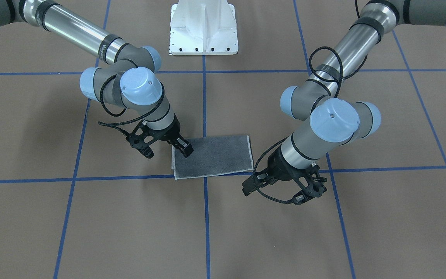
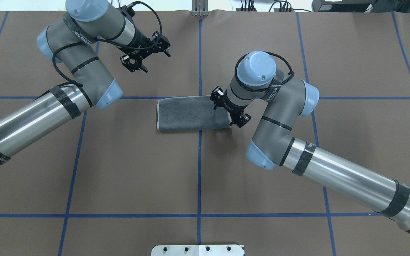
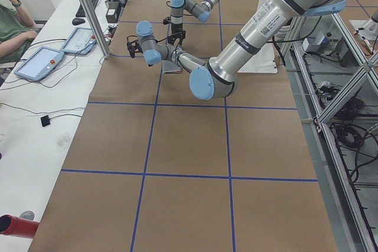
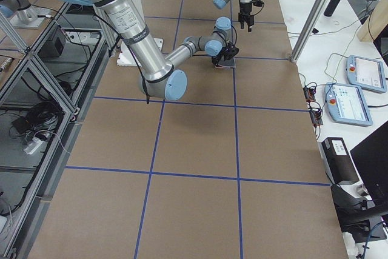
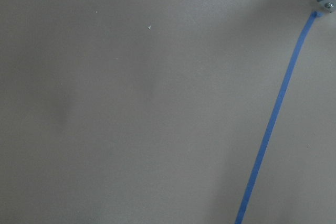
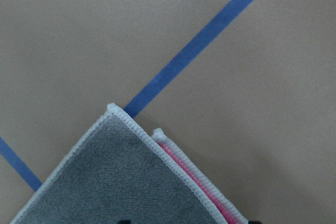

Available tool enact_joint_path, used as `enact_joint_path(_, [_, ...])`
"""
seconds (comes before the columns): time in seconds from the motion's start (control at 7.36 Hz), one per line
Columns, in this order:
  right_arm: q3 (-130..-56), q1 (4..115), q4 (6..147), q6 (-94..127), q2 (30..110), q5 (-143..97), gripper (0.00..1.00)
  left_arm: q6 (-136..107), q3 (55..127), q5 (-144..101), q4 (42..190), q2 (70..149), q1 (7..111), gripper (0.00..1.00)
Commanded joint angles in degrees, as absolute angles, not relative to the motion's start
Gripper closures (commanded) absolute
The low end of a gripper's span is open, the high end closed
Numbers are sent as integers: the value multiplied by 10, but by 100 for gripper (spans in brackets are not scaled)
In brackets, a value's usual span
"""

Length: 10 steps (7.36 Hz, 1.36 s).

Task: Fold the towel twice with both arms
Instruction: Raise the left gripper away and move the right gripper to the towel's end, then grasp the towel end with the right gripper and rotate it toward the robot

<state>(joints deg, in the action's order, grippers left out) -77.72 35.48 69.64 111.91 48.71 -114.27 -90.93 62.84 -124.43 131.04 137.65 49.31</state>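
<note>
You have the towel [image 2: 190, 113] lying flat on the bench [image 2: 297, 53], about midway between its two ends and a little nearer your edge than the robot's edge. It is folded over into a long rectangle with the dark grey face up, its long sides running along the bench. One blue tape line [image 2: 200, 170] passes under it crosswise. At the end turned to the bench's right end, the two layers do not quite match, and in the right wrist view a narrow pink strip [image 6: 194, 177] peeks out from under the grey corner.

The right gripper [image 1: 184, 149] points down at that same end of the towel, right at its short edge. As far as you can see, its jaws still stand wide apart and nothing is lifted or pinched.

The left gripper [image 2: 164, 44] hangs over bare brown paper close to your edge of the bench, off toward the left end and clear of the towel. It looks released and carries nothing. Its wrist camera shows only paper, tape and a bit of a metal bracket.
</note>
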Motion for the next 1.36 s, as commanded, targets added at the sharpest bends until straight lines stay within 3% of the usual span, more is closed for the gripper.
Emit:
enact_joint_path(0.0, [-778, 353, 697, 1120, 489, -1143, 32, -910, 628, -1245, 1310, 1376, 493, 0])
enact_joint_path(0.14, [-779, 353, 696, 1121, 489, -1143, 44, -910, 629, -1244, 1310, 1377, 493, 0])
enact_joint_path(0.41, [-784, 353, 695, 1119, 494, -1143, 86, -911, 629, -1244, 1310, 1377, 493, 0])
enact_joint_path(0.54, [-786, 353, 693, 1115, 496, -1144, 100, -911, 629, -1245, 1310, 1377, 493, 0])
enact_joint_path(1.22, [-903, 330, 692, 1106, 548, -1170, 100, -910, 629, -1245, 1311, 1374, 493, 0])
